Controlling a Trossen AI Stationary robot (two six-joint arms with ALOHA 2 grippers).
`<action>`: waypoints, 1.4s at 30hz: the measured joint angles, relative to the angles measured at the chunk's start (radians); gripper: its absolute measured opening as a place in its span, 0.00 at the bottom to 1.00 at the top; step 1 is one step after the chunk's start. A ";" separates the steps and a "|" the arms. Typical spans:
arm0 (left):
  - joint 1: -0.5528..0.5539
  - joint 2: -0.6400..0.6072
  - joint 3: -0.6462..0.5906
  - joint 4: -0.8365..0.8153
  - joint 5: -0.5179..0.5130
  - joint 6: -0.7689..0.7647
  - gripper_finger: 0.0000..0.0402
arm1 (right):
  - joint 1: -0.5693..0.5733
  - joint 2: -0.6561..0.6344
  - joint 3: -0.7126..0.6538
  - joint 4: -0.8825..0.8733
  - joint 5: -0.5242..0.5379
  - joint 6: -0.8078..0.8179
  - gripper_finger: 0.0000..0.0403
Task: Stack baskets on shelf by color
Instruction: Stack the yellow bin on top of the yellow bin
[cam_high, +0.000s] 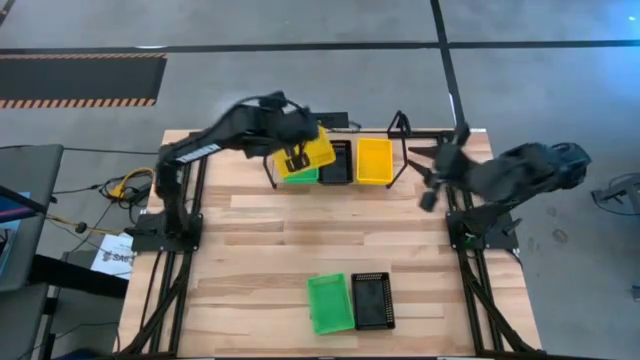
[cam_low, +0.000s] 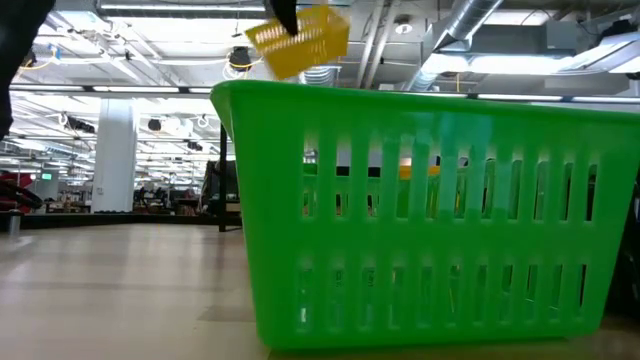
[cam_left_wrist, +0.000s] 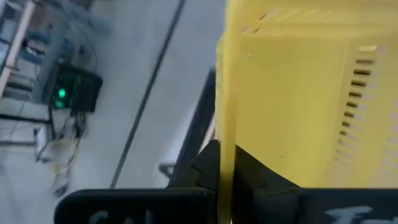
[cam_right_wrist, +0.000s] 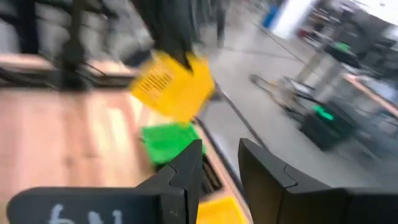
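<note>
- My left gripper (cam_high: 297, 160) pinches the rim of a tilted yellow basket (cam_high: 310, 150), held above the green basket (cam_high: 301, 174) at the shelf's (cam_high: 402, 132) left end.
- The shelf's yellow basket (cam_high: 374, 160) lies at the right end, so I judge the load must cross the black one (cam_high: 335, 162).
- My right gripper (cam_high: 430, 165), fingers spread, moves near the table's (cam_high: 260, 250) far right corner.

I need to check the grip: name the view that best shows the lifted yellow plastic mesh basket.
The high view: the yellow plastic mesh basket hangs tilted from the left end effector over the shelf. Low and right wrist views show it small; the left wrist only one wall.
</note>
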 joint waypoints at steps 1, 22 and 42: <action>0.000 -0.020 0.000 0.033 0.000 0.006 0.00 | -0.018 0.022 -0.003 -0.006 0.026 0.015 0.31; 0.020 -0.111 0.000 0.257 -0.154 0.060 0.00 | -0.387 0.337 -0.017 0.506 -0.038 0.009 0.28; 0.025 -0.137 -0.001 0.214 -0.064 0.080 0.00 | -0.445 0.282 -0.016 0.698 -0.341 -0.099 0.51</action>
